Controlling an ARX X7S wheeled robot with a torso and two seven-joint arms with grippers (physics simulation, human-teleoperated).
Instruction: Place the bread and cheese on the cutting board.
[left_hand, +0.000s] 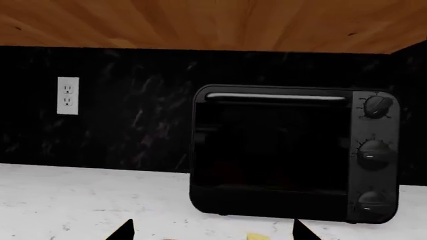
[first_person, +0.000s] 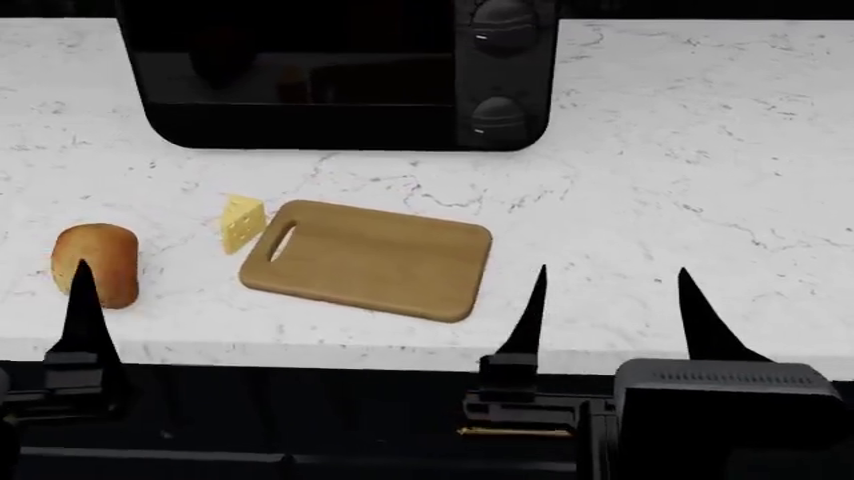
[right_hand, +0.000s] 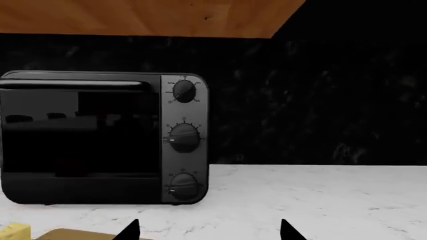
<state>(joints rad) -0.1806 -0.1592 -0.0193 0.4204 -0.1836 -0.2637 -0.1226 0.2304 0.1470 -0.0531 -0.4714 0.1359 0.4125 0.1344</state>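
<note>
Bread (first_person: 95, 263) lies at the counter's far left, cheese (first_person: 242, 221) just beside the empty cutting board's (first_person: 374, 259) slotted left end. Both grippers — left (left_hand: 210, 231), right (first_person: 611, 305) — hover spread wide at the near edge, holding nothing. Probably best the left takes the loaf first, straddling its narrow width — approaching from above.

A black toaster oven (left_hand: 293, 155) with three knobs stands on the white marble counter (first_person: 694, 150); behind it a black backsplash (left_hand: 133, 110), a wall outlet (left_hand: 67, 95) beside it
</note>
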